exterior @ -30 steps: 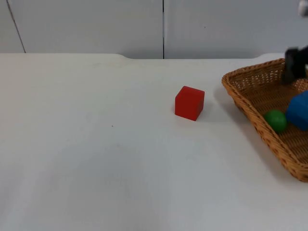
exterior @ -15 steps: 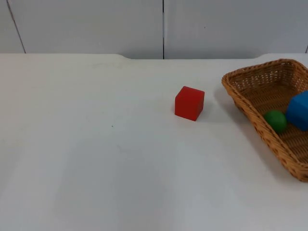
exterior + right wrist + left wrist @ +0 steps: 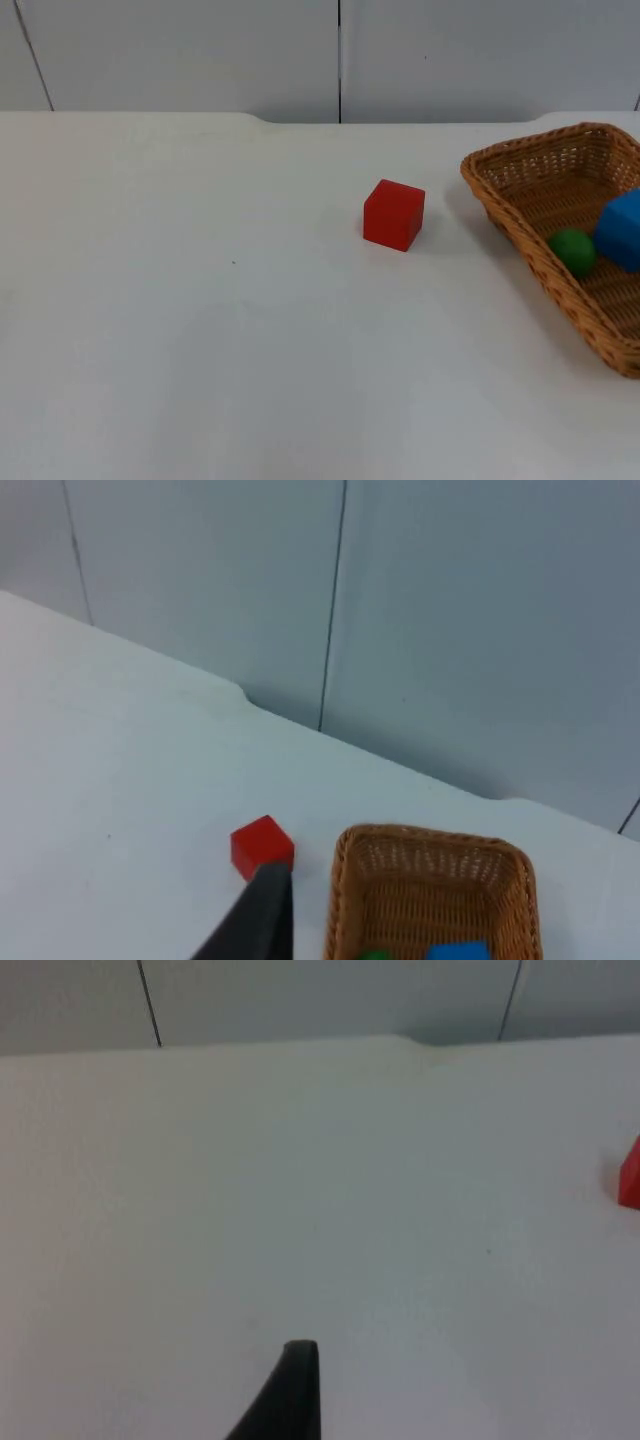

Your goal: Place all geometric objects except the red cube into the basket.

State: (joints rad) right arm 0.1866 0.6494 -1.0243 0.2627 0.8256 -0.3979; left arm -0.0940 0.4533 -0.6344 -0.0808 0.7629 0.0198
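Note:
The red cube (image 3: 394,214) stands alone on the white table, left of the wicker basket (image 3: 505,215). Inside the basket lie a green ball (image 3: 573,250) and a blue block (image 3: 622,230), touching each other. My right gripper (image 3: 262,915) is raised high and back from the table; from there the red cube (image 3: 262,845) sits just left of the basket (image 3: 342,900), with the blue block (image 3: 456,950) inside it. My left gripper (image 3: 295,1390) hovers over bare table, with the red cube (image 3: 630,1172) well off to its side.
The grey partition wall (image 3: 340,60) closes off the table's far edge. The basket runs past the picture's right edge in the top view. Bare white table top (image 3: 200,330) stretches left of and in front of the cube.
One second ago the right gripper hung over the basket's far right corner in the top view; it has since pulled out of that view. Cube, ball and block have not moved.

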